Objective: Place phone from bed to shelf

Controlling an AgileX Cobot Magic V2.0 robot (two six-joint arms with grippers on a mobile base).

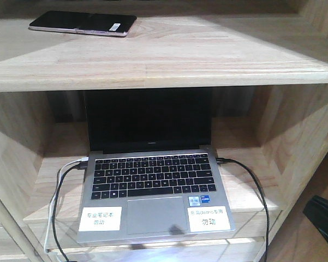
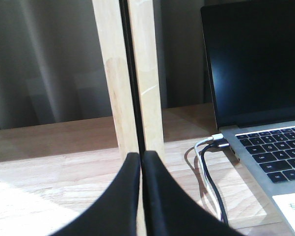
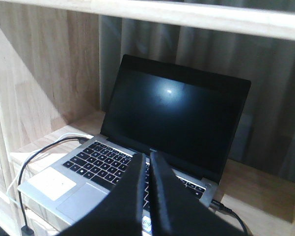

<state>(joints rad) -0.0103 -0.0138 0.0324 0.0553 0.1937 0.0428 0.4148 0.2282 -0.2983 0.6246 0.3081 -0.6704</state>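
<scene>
The phone lay flat on the upper board of the pale wooden shelf, towards its left end, glossy black face up with a pinkish rim and a small white barcode sticker near its right end; the bars were too small to read. No claw touched it.

In the compartment below stood an open grey laptop, screen dark. Two white labels sat on its palm rest: the left label and the right label both carried Chinese writing ending in "勿动", the right one also including "demo". Small blue stickers sat above the right label, and a faint brand mark under the screen was illegible. A white cable and a black cable were plugged into the laptop's left side, and another black cable into its right.

In the left wrist view, the left claw was clenched, its black fingers pressed together with nothing between them, in front of a wooden upright. In the right wrist view, the right claw was likewise clenched on nothing, in front of the laptop keyboard.
</scene>
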